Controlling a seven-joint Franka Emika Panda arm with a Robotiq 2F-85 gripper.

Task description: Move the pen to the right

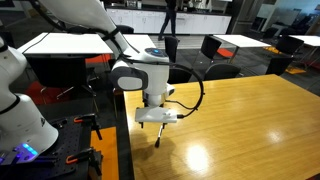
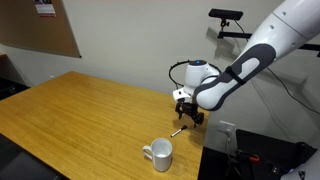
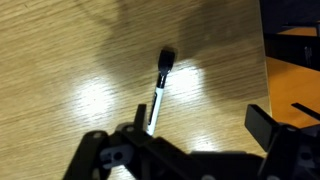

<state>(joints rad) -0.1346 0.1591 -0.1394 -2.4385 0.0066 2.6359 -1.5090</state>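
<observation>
Over the robot-side edge of the wooden table [image 1: 250, 120], the gripper [image 1: 157, 117] is hanging low with its jaws spread wide and nothing between them. In the wrist view one finger [image 3: 262, 125] is standing far off toward the picture's right, while the other is sitting close beside the pen's pale end. The pen [image 3: 158, 90] is lying flat on the wood just under and a little ahead of the gripper, not centred in the gap but off toward that nearer finger. Its long axis is running away from the wrist camera with a slight lean, whitish end nearest the fingers and dark end pointing outward. That puts it roughly across the line along which the jaws close, which I'd judge a fair line-up for a pinch, provided the gripper is first shifted sideways to centre it. In an exterior view the pen [image 2: 177, 131] is showing as a short pale sliver just below the gripper, and a white mug [image 2: 160, 153] is standing near it but apart from it, by the same edge. That edge is running close past the pen, and the wrist view is showing it off at the picture's right. A wide stretch of wood is opening away from the robot, so I'd watch the drop-off and the mug more than anything else.
</observation>
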